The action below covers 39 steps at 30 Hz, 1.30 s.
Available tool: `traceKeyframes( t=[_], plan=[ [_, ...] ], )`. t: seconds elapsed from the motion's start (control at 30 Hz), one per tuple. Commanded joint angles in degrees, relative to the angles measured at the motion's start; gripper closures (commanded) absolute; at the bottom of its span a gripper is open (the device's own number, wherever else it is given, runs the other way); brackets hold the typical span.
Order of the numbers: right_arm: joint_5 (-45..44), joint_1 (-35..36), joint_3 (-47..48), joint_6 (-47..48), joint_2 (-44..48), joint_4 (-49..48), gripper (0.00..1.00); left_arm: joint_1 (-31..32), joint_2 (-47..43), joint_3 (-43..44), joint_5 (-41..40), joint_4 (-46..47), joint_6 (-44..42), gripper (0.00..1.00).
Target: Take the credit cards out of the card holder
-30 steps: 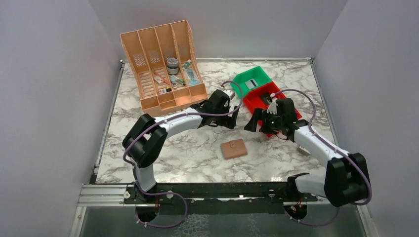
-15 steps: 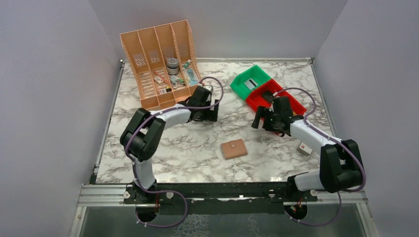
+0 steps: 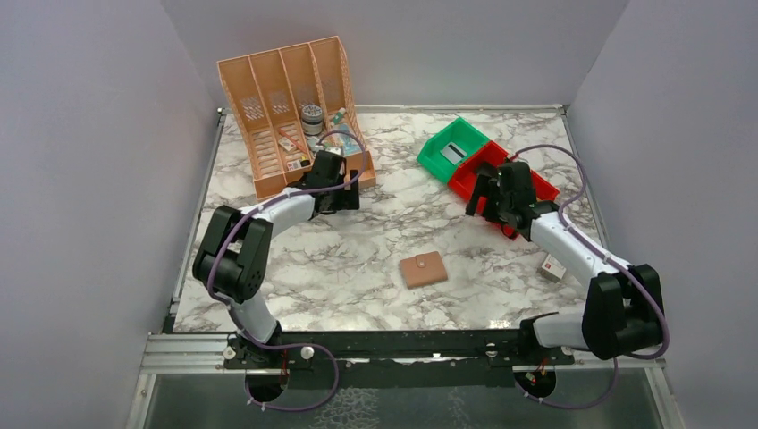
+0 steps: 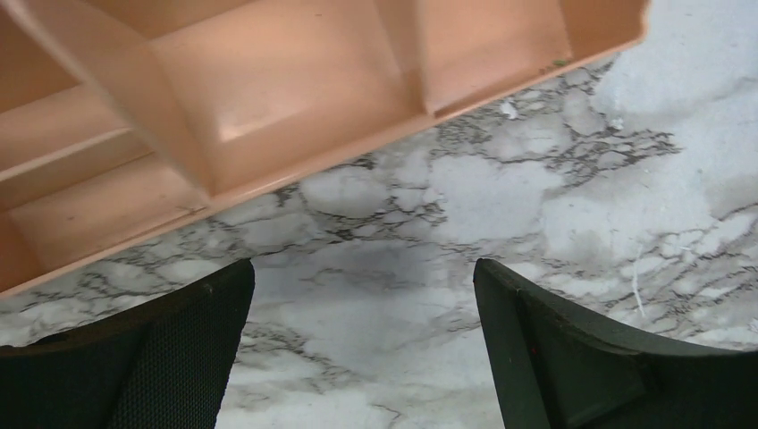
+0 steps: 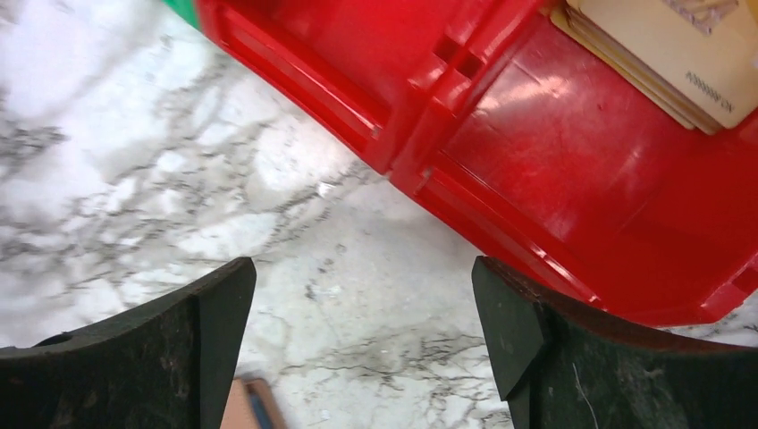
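Table (image 3: 375, 241): white marble pattern, grey veining.
Card holder (image 3: 423, 269): plain tan-brown.
Desk organiser (image 3: 268, 94): peach-orange all over, slotted walls.
Bins: one green (image 3: 433, 152), one glossy red (image 3: 467, 172); beige cards (image 5: 679, 54) with dark print in the red one.
Small box (image 3: 553, 267): white with a red mark.
Arms (image 3: 286, 206): white shells, black joints; cables (image 3: 572, 170) purple.
Left gripper (image 4: 362, 344): black, fine mesh texture on one pad. Right gripper (image 5: 362, 344): black, scuffed.
Walls (image 3: 89, 179): pale lavender-grey.
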<state>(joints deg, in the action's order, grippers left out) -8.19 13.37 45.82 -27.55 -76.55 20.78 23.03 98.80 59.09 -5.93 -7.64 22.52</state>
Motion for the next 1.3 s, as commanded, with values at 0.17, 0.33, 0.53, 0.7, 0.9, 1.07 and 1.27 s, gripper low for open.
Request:
traceKeyframes(
  t=[0.17,0.33,0.53,0.7,0.9,1.07,1.27],
  plan=[
    [9.0,-0.4,7.4,-0.4,0.1,-3.2,0.11,-5.5,-5.9,-2.5,-5.9,-0.8,1.6,0.04],
    [8.2,-0.4,13.4,0.3,-5.8,-2.3,0.13,-9.9,-7.5,-3.2,-7.0,-1.0,2.8,0.04],
    [5.3,-0.3,18.7,-0.9,-12.2,-3.8,0.14,-14.7,-9.0,-3.5,-6.2,-0.8,3.5,0.04],
    [2.5,0.2,24.8,-1.8,-18.9,-3.3,0.19,-16.6,-9.6,-3.4,-6.0,-1.2,3.8,0.04],
    [-5.4,2.4,34.3,-2.7,-28.6,-0.3,0.24,-16.6,-10.9,-4.2,-1.5,-0.3,4.6,0.04],
    [-9.5,3.3,37.6,-0.9,-32.6,-0.7,0.32,-16.6,-15.2,-6.1,4.3,0.3,5.4,0.05],
    [-10.6,3.7,38.3,0.4,-34.1,-1.1,0.44,-16.6,-21.0,-7.3,9.4,-2.3,5.7,0.05]
  ],
)
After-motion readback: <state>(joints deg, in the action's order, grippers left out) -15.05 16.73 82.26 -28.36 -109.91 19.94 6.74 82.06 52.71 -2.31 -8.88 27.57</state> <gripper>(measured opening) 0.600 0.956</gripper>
